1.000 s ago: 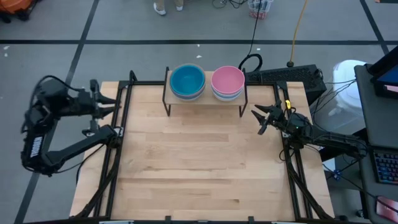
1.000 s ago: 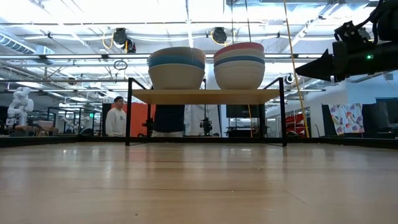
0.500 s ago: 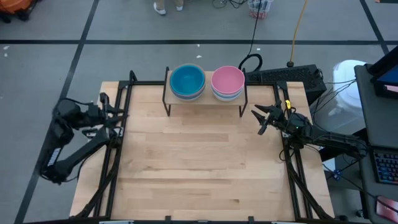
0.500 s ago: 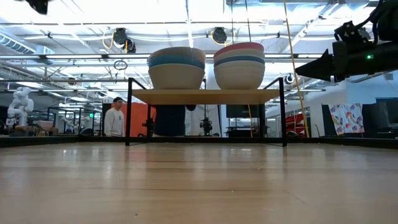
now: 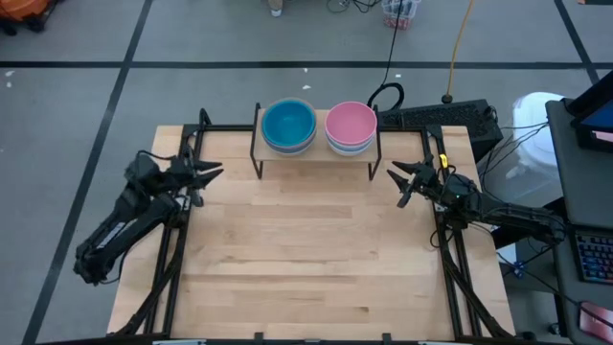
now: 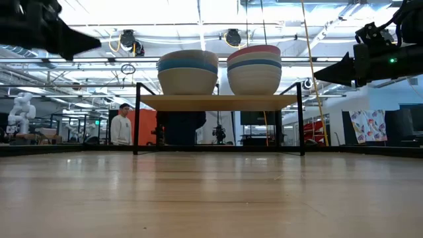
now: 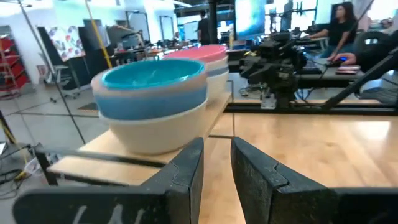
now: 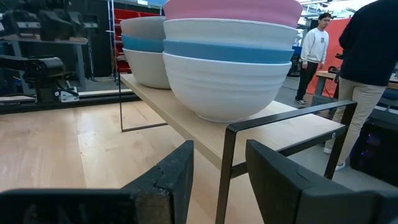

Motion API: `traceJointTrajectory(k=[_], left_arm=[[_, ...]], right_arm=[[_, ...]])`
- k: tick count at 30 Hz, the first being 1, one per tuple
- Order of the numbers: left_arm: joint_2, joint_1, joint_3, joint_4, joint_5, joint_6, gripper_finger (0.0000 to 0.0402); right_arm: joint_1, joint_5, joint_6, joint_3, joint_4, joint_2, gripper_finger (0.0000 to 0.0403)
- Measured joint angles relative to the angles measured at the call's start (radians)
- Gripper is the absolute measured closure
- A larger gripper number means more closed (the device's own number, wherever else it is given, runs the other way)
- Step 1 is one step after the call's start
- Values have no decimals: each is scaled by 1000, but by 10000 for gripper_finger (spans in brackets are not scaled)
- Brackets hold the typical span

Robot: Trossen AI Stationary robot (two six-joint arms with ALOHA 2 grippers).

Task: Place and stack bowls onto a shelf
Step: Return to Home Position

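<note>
Nearest: light wooden tabletop [image 5: 306, 268], bare wood across the lower half of the high view.

Mid-frame, left gripper [image 5: 215, 172] sat over the table's left edge with its tips pointing right. Fingers were parallel with only a narrow gap, nothing in it. Opposite, right gripper [image 5: 396, 184] sat over the right edge with its tips pointing left. Fingers were partly open, nothing held. The two were well apart from each other.

Farther back, at top centre of the high view, a small wooden-plank shelf on thin black metal legs [image 5: 320, 153] stood at the table's far edge, apart from both grippers.

Two bowl stacks sat side by side on it, just beside each other, filling the plank:
- Left stack: blue round plastic bowl [image 5: 288, 124] on top, a light blue band under it, a cream-white one at the bottom. Exact count couldn't be read.
- Right stack: pink round plastic bowl [image 5: 351, 122] on top, then white, blue, white below.

Both stacks stood upright in the low view.

Beyond the table, a person in a white top [image 6: 121, 125] stood at the left of the low view.
</note>
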Motion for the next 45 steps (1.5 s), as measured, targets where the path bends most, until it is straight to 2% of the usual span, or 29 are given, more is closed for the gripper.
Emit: traceJointTrajectory(k=[8, 15, 27, 35, 45], left_arm=[[0, 0, -170, 188, -28, -22, 314], [1, 0, -271, 300, -36, -51, 314], [28, 0, -279, 322, -35, -34, 314], [66, 0, -279, 320, -34, -123, 314], [66, 0, -279, 321, -34, -122, 314]], right_arm=[[0, 0, 0, 0, 0, 0, 264], [0, 0, 0, 0, -1, 0, 264], [0, -1, 0, 0, -34, 1, 264], [0, -4, 0, 0, -30, 0, 264], [0, -4, 0, 0, -30, 0, 264]])
